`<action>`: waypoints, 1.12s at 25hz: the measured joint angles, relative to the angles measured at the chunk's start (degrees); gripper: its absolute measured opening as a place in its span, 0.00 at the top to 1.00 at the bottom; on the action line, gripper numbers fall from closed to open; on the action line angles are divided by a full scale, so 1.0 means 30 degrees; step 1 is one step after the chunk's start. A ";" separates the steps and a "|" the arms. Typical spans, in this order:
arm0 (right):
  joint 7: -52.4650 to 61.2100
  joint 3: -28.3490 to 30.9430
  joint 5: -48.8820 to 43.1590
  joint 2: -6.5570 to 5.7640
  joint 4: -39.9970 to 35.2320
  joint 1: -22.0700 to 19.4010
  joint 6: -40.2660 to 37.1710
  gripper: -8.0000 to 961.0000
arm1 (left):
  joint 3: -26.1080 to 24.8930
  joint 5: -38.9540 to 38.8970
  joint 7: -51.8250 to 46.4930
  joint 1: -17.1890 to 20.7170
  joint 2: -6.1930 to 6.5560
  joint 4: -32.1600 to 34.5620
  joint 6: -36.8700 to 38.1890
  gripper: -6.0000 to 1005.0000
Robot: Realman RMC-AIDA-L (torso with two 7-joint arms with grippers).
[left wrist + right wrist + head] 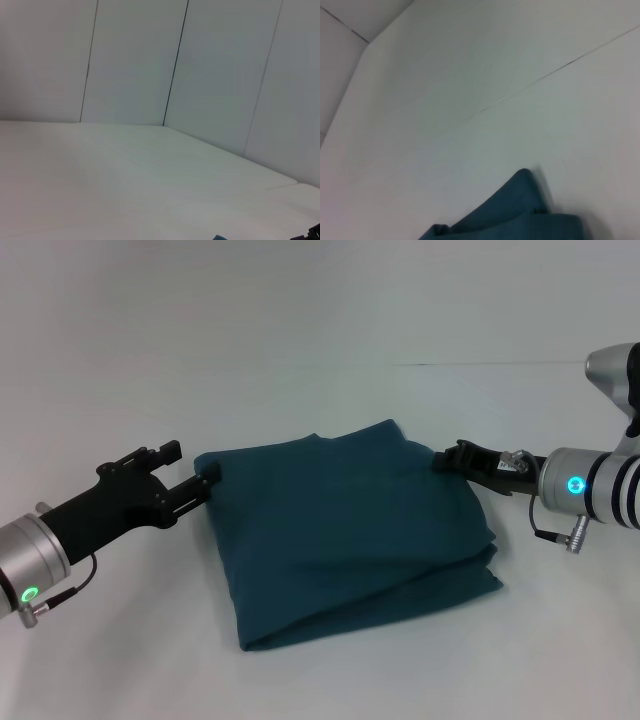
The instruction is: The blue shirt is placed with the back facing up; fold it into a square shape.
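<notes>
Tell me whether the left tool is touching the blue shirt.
Not touching. In the head view the left tool's tips hover above the blue shirt's far left corner.

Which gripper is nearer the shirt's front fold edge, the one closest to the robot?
Neither clearly. The left gripper sits at the far-left corner of the blue shirt, the right gripper at its far-right corner. Both are at the far edge, away from the front fold.

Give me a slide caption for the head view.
Left pincer and right pincer at opposite far corners of the folded blue shirt.
</notes>
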 joint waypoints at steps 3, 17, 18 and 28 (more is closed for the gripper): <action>-0.0049 0.0026 0.0009 0.0017 0.0023 0.0018 0.0254 0.94 | -0.0007 0.0000 0.0000 0.0013 0.0001 -0.0023 0.0000 0.31; -0.1892 -0.0060 0.1419 0.0022 0.0454 0.0191 0.0267 0.93 | -0.0022 0.0000 0.0000 -0.0028 0.0002 -0.0023 -0.0174 0.31; -0.1874 -0.0061 0.1419 0.0010 0.0465 0.0192 0.0266 0.93 | -0.0023 0.0000 0.0000 -0.0038 0.0002 -0.0023 -0.0190 0.31; -0.1878 0.0160 0.1420 -0.0127 0.0276 -0.0251 -0.0478 0.63 | -0.0017 0.0000 0.0000 -0.0100 0.0003 0.0006 -0.0234 0.31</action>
